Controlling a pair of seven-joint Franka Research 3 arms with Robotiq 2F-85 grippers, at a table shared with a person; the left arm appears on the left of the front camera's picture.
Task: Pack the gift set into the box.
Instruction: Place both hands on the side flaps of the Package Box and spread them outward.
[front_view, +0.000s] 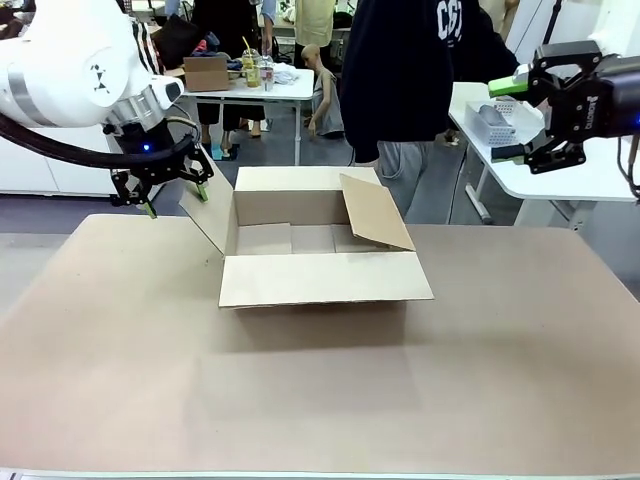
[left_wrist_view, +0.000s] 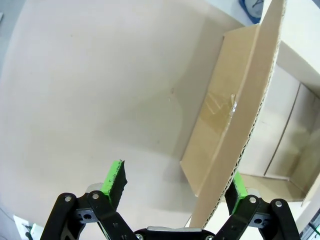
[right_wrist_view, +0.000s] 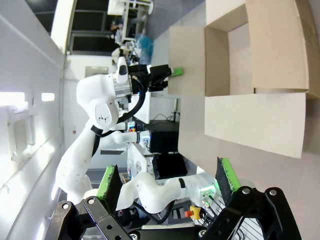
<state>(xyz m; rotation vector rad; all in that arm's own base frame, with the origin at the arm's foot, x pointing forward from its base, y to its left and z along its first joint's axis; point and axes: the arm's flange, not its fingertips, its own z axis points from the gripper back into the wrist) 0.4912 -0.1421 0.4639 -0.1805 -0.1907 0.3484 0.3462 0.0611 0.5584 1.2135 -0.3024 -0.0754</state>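
Tan tabletop (front_view: 150, 400) stretches wide across the front view, with broad open surface in front of the box (front_view: 320, 278) and on both its sides. At the left, the left pincer (front_view: 177, 201) hangs released, its green pads spread. It is at the outer edge of the left flap (front_view: 207, 215), which stands slanted outward. Its own wrist view adds what the front view cannot. There the corrugated flap edge (left_wrist_view: 250, 115) runs up between the two fingers, close by one pad (left_wrist_view: 239, 186) and well apart from the other; whether it touches I cannot tell. That view also shows a strip of clear tape (left_wrist_view: 220, 102) on the carton's side wall. The box sits mid-tabletop toward the far side with its top open. Its near flap is folded flat outward, and its right flap (front_view: 375, 212) tilts in over the opening. Behind it stands a person (front_view: 400, 70) in a dark top with white letters cut by the picture's edge. They look like "CS"; the rest is unreadable. At the right, the right pincer (front_view: 507, 120) is raised and released, its jaws wide, well apart from the box and in front of a white side table (front_view: 590, 175). Its wrist view, rolled sideways, looks at a slant into the box onto its brown floor (right_wrist_view: 235, 55) and shows the left arm (right_wrist_view: 95, 110) at the flap.
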